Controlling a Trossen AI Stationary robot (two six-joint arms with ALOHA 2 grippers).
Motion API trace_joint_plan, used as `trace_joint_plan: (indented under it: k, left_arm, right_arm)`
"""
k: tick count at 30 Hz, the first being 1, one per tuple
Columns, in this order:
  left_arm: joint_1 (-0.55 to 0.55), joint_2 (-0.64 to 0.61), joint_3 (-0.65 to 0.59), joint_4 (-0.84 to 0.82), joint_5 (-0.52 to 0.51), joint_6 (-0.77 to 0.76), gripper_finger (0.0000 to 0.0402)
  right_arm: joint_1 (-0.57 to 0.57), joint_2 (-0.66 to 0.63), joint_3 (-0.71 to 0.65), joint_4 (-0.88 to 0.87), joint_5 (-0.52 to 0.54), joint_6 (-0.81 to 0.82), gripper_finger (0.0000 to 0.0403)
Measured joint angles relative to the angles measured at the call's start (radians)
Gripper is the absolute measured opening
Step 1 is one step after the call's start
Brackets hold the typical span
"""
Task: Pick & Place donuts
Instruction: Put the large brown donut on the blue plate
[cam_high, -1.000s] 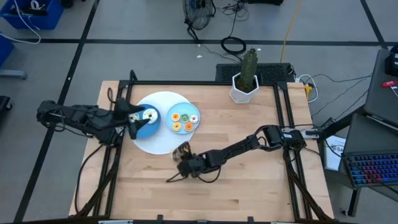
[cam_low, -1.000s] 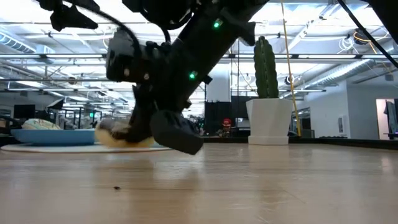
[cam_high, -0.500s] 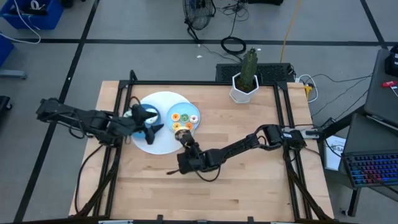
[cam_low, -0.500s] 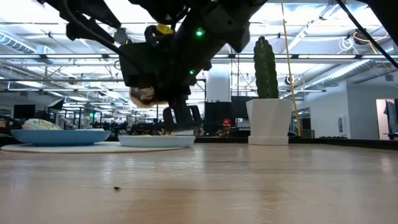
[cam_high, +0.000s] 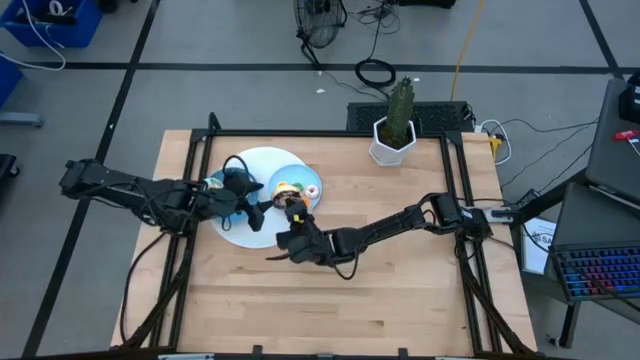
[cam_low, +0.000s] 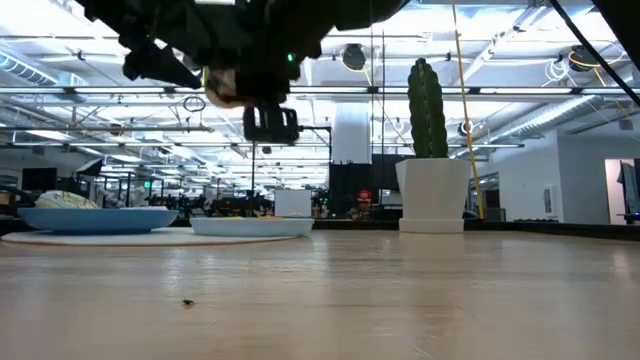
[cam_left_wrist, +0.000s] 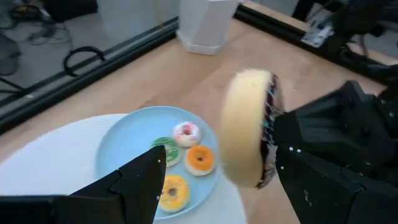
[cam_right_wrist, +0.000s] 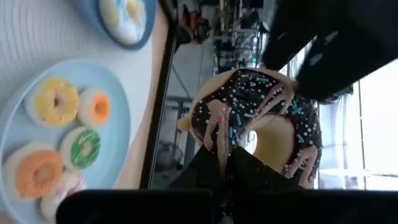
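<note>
A chocolate-brown donut (cam_right_wrist: 258, 118) with blue and pink sprinkles; a light blue plate (cam_left_wrist: 118, 155); white pot (cam_high: 390, 145).

**Chocolate donut lifted off the table toward the plate**

Now raised well above the wooden tabletop, the chocolate-iced sprinkled ring donut (cam_right_wrist: 258, 127), clamped in the right gripper (cam_high: 292, 213) instead of lying low beside the white mat. Carried up to the light blue round plate (cam_high: 312, 178). Left gripper (cam_high: 243, 200) drawn off the blue bowl (cam_right_wrist: 124, 22), closer to the plate.
</note>
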Motion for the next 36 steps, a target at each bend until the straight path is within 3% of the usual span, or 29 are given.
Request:
trace_joint_plan:
  k: [6,15,19,26,36]
  left_arm:
    - [0.000,0.035,0.000,0.082,0.082,0.049,0.0298]
    - [0.016,0.042,0.000,0.104,0.087,0.065,0.0289]
    - [0.016,0.041,0.001,0.103,0.117,0.097,0.0225]
    - [0.016,0.032,0.001,0.104,0.143,0.144,0.0028]
    - [0.016,0.021,0.001,0.107,0.144,0.179,0.0014]
  right_arm:
    - [0.002,-0.010,0.001,0.101,-0.021,-0.069,0.0003]
    - [0.002,-0.010,0.001,0.106,-0.064,-0.069,0.0003]
    - [0.003,-0.010,0.001,0.106,-0.067,-0.054,0.0006]
    - [0.003,-0.010,0.001,0.106,-0.071,0.020,0.0012]
    - [0.038,-0.012,0.000,0.100,-0.047,0.246,0.0084]
